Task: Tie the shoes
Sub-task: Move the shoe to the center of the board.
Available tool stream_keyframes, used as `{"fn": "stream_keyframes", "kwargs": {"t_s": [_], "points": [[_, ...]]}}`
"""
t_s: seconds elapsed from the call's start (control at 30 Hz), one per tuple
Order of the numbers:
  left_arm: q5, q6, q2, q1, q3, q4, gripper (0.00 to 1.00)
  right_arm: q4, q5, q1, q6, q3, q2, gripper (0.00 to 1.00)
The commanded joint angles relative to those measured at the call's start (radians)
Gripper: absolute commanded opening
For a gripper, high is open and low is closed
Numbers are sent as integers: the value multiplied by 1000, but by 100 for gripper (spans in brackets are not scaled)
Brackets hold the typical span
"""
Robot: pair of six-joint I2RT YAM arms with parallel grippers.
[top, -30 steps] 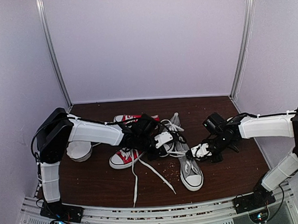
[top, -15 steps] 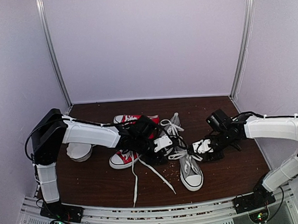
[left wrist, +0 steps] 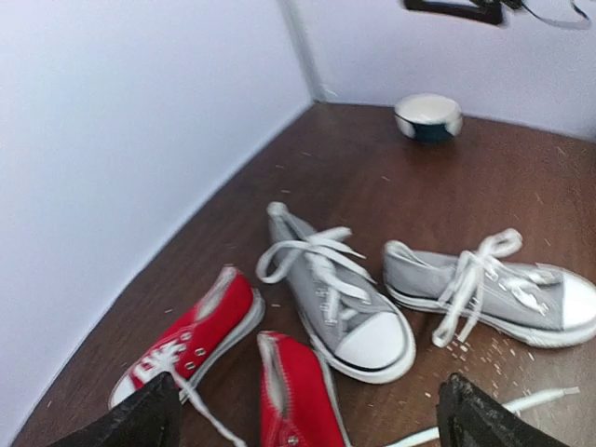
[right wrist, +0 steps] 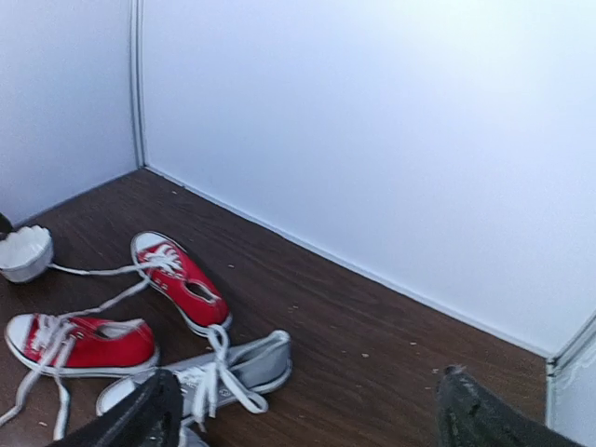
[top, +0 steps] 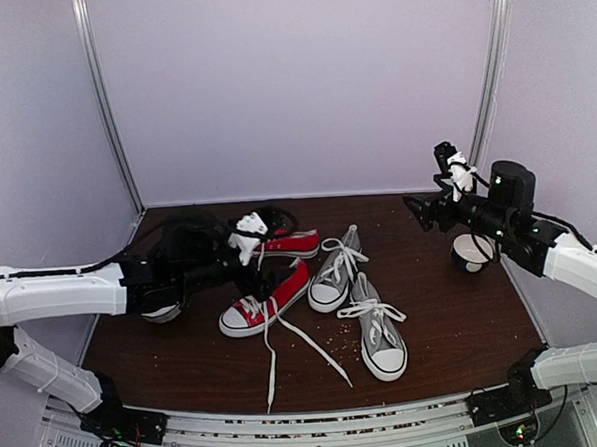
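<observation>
Two grey shoes lie mid-table. One [top: 334, 274] points toward the near left, with looped white laces [top: 342, 249]. The other [top: 382, 336] lies nearer the front, a white bow [top: 371, 310] across its tongue. The left wrist view shows both, the first shoe [left wrist: 346, 300] and the second shoe [left wrist: 494, 291]. The right wrist view shows one grey shoe [right wrist: 216, 372]. My left gripper [top: 254, 241] hangs open to the left of them, over the red shoes, empty; its open jaws [left wrist: 309, 386] frame the floor. My right gripper [top: 429, 182] is raised at the right, open and empty [right wrist: 307, 375].
Two red sneakers [top: 285, 246] [top: 265, 302] lie left of the grey pair, one trailing long loose laces [top: 305, 343] toward the front edge. A white bowl [top: 161, 309] sits under my left arm, and another bowl [top: 472, 251] stands at the right. Crumbs dot the brown table [top: 444, 326].
Both grippers went from shut to open and let go of the grey shoe's laces. The left arm drew back left; the right arm rose and pulled away to the right.
</observation>
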Motion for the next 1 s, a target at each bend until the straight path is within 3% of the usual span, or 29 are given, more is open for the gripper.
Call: {"fn": "stream_keyframes", "kwargs": {"t_s": [0.0,0.1,0.23,0.27,0.37,0.5,0.7,0.83,0.97], "points": [[-261,-244,-121,57,-74,111,98,-154,-126,38,394,130,94,86],[-360,-350,-138,81,-68,-34,98,-272,91,174,460,108,117,76],[-424,-510,-84,88,-6,-300,98,-483,440,303,599,153,246,75],[-424,-538,-68,88,5,-346,98,-512,467,318,626,168,286,75],[-387,-588,-42,88,13,-432,98,-529,455,373,654,216,400,75],[-365,-628,-78,88,-43,-423,98,-558,446,386,668,289,533,73],[-389,-605,-105,88,-69,-430,98,-493,356,403,668,313,626,65],[-407,-577,-82,88,-55,-430,98,-486,384,406,650,329,681,61],[-416,-531,-51,88,-18,-440,98,-505,493,403,674,346,725,30]]}}
